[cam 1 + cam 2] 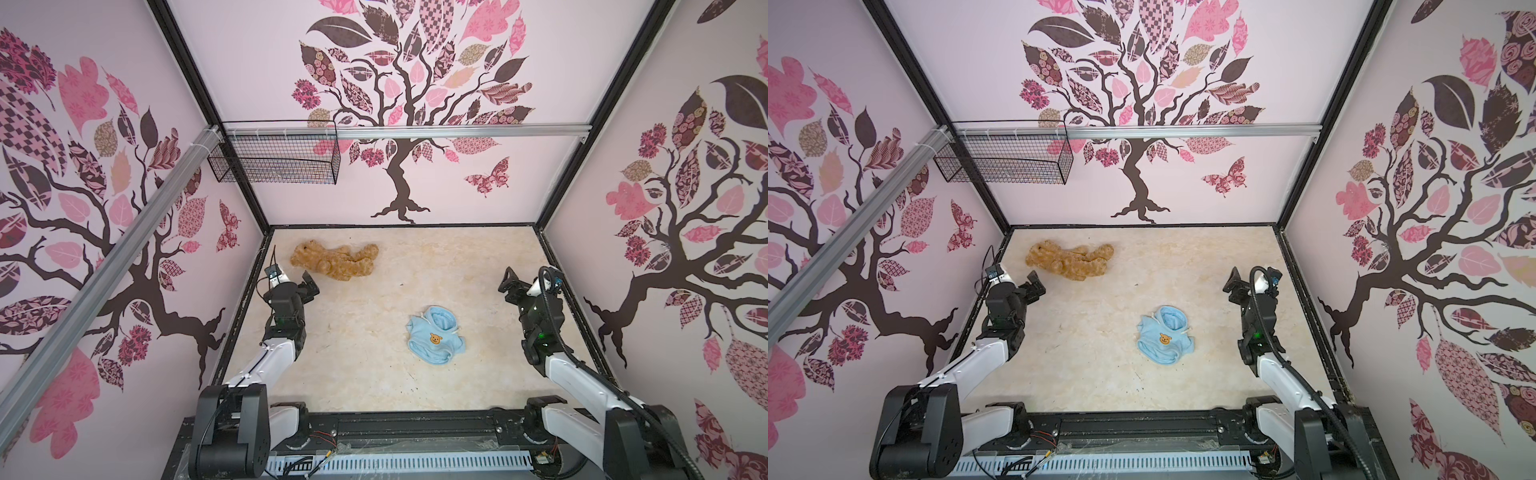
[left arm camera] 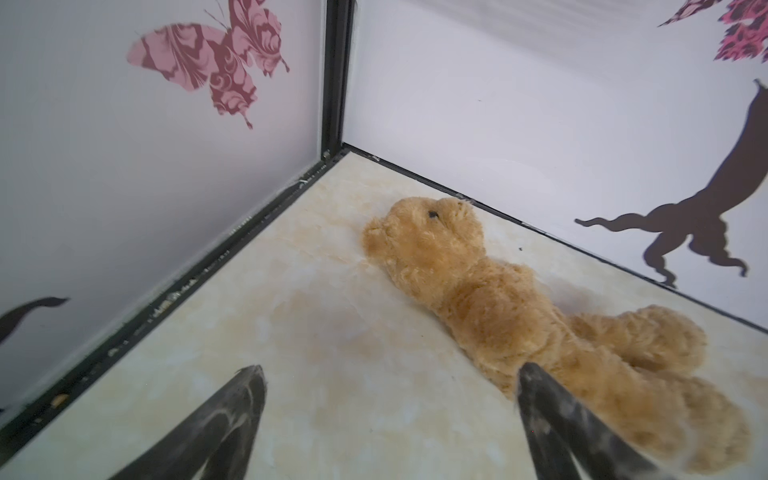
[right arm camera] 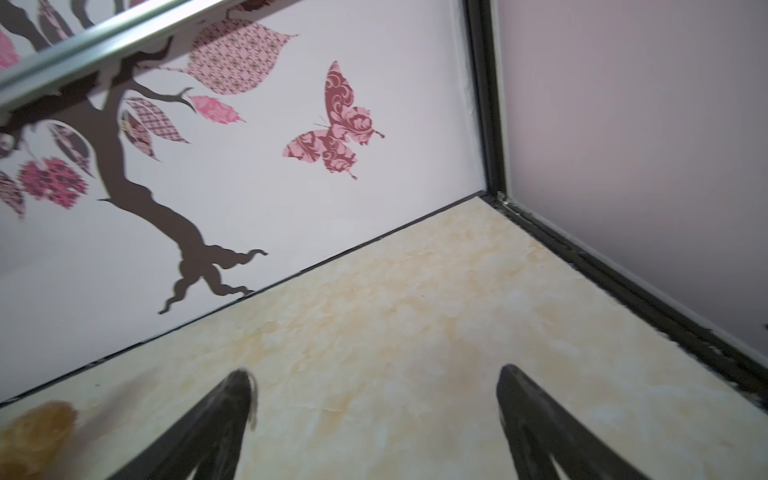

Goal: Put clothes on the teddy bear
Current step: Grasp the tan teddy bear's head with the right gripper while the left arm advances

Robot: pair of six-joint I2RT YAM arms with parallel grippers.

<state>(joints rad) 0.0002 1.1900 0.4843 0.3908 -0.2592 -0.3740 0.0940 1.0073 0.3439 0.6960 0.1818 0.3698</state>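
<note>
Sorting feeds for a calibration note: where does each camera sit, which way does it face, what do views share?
Both top views: high above the robot's base, looking down and forward at the table; both arms show.
Left wrist: on the left arm, facing the far-left corner and teddy bear; open left gripper shows.
Right wrist: facing the far-right corner; open right gripper shows.
Shared: teddy bear, in both top views and left wrist.
</note>
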